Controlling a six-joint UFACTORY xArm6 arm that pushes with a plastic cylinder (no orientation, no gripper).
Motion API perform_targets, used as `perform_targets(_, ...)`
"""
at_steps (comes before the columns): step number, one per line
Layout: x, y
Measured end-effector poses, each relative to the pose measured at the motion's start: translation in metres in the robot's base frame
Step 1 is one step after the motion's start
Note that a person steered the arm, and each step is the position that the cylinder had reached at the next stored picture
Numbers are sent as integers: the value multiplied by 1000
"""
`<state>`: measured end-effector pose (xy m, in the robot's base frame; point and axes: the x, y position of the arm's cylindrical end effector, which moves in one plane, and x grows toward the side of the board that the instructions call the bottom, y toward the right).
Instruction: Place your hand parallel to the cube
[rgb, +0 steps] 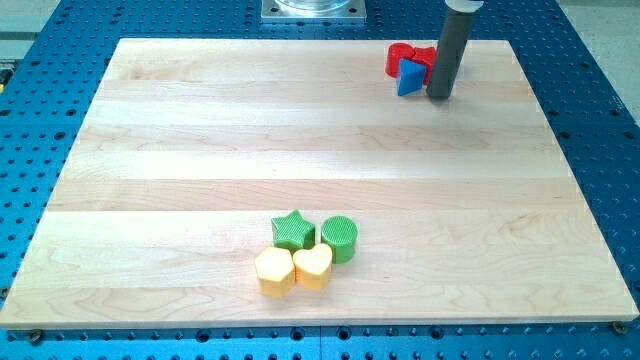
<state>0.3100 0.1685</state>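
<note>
My tip (439, 97) rests on the wooden board (200, 140) near the view's top right. It touches or nearly touches the right side of a blue triangular block (409, 77). A red block (403, 56) of unclear shape sits just behind the blue one, partly hidden by the rod. Near the view's bottom centre is a tight cluster: a green star (293, 229), a green cylinder (339, 239), a yellow hexagon block (274, 271) and a yellow heart (313, 266). No clear cube shape can be made out.
The board lies on a blue perforated table (600, 120). A metal base plate (314, 10) stands at the view's top centre, beyond the board's far edge.
</note>
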Motion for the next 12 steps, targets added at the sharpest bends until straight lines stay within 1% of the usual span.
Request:
perform_targets(6,12,-8)
perform_targets(7,21,-3)
perform_targets(8,39,-3)
perform_targets(12,45,2)
